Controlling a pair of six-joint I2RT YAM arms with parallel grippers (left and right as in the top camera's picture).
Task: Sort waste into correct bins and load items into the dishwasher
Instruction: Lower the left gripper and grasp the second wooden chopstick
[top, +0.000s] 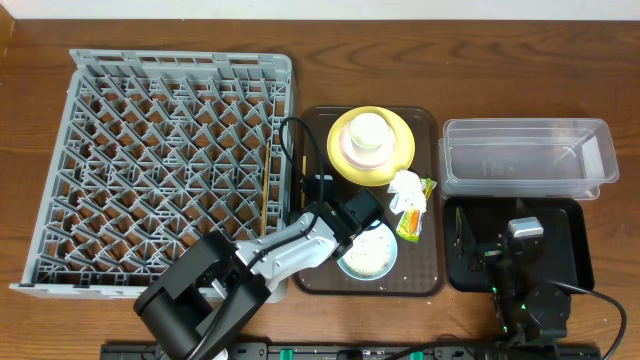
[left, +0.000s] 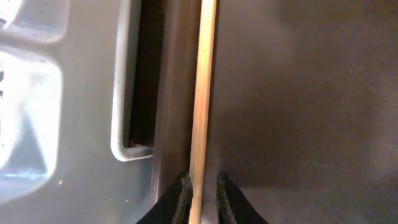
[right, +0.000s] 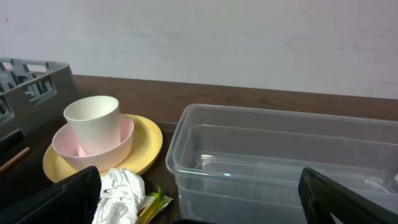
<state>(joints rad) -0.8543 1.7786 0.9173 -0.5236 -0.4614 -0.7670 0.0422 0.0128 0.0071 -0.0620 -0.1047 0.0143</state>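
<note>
My left end effector stands barely parted astride a chopstick; whether it bites I cannot tell. The chopstick lies along the rim of the brown tray, beside the dish rack. Loading step, I judge: pinch firmly, then lift across.

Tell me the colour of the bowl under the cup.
Pale pink; the bowl shows best in the right wrist view.

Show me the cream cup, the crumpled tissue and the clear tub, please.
cream cup (right: 92, 124), right wrist view, on its front side wall.
crumpled tissue (top: 405, 186), overhead view, on its middle.
clear tub (top: 515, 160), overhead view, on its bare floor.
</note>
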